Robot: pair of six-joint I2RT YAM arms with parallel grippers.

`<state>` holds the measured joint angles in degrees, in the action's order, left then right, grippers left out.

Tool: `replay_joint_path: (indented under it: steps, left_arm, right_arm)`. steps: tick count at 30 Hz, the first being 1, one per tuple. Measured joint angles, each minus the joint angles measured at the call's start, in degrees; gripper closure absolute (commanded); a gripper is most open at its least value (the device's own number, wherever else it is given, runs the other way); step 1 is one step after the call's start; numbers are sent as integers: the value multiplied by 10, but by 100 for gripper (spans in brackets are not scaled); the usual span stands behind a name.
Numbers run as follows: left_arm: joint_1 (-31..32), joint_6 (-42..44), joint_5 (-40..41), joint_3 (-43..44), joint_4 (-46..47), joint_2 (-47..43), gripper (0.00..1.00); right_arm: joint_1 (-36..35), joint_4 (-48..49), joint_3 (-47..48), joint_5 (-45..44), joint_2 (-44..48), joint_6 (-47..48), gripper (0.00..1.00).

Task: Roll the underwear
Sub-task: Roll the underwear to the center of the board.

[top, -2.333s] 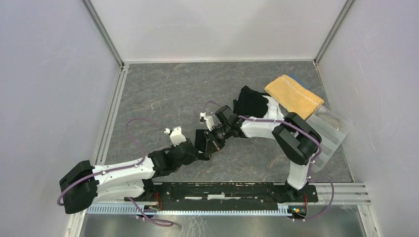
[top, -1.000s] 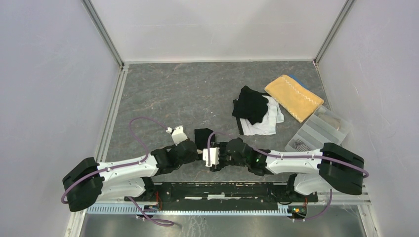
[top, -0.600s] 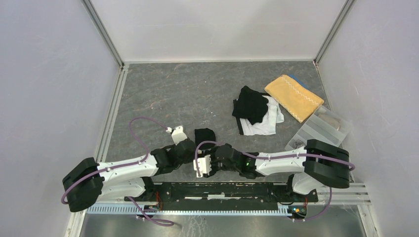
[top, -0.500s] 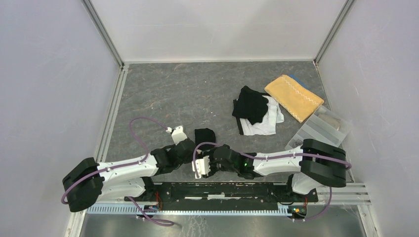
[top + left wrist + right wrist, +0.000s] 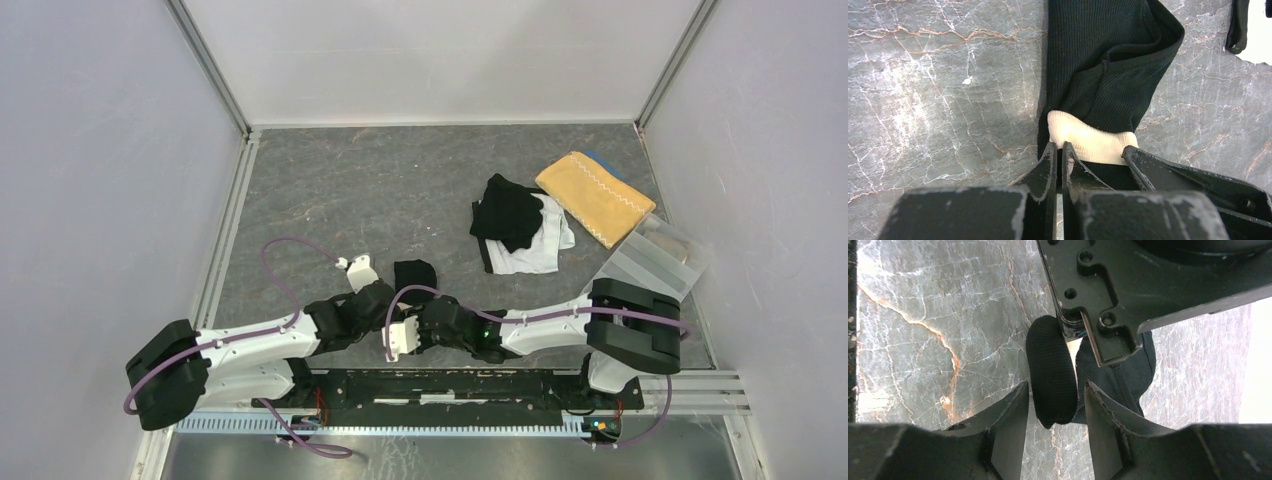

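— Grey marbled table [image 5: 380, 180], white walls all round. How far have they got with the rolling?

— Midway through one piece, I'd say. One black underwear [image 5: 414, 274] lies near the front, between the two arms. The left gripper [image 5: 1060, 165] is clamped tight on its near edge, right by a cream band.

— And the other one?

— The right gripper [image 5: 1055, 390] has its jaws apart, one on either side of a thick rolled end of that same black cloth. Whether they're pressing it, I can't tell.

— So it's rolled?

— Only partly. From the left wrist, the far part looks flat and folded over, not wound up.

— The rest?

— A heap [image 5: 510, 220] of black and white pieces sits further back to the right, unrolled, just beside the yellow towel [image 5: 595, 195]. The clear tray [image 5: 650, 262] holds something pale, too small to say what. Most of the job looks left to do.
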<state>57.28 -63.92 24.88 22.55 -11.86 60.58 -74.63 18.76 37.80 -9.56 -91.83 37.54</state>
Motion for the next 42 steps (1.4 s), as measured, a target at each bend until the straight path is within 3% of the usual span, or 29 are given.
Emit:
replay_joint_path:
  steps: [3, 11, 20, 22, 30, 42]
  left_arm:
    - [0, 0, 0, 0, 0, 0, 98]
    - [-2, 0, 0, -5, 0, -14, 96]
    - [-3, -1, 3, -17, -24, -93, 60]
    - [-3, -1, 8, -17, -35, -119, 57]
    - [-3, -16, 30, -17, -96, -201, 56]
    - [-3, -24, 35, -28, -134, -239, 59]
  right_arm:
    - [0, 0, 0, -11, -4, 1, 60]
    - [-1, -3, 2, -19, -7, 3, 100]
    - [-4, -2, -16, -3, 8, -39, 100]
    - [-3, -11, -23, 10, 22, -57, 100]
    - [12, -49, -19, 110, 42, -126, 100]
    - [125, -51, 4, 321, 12, -266, 100]
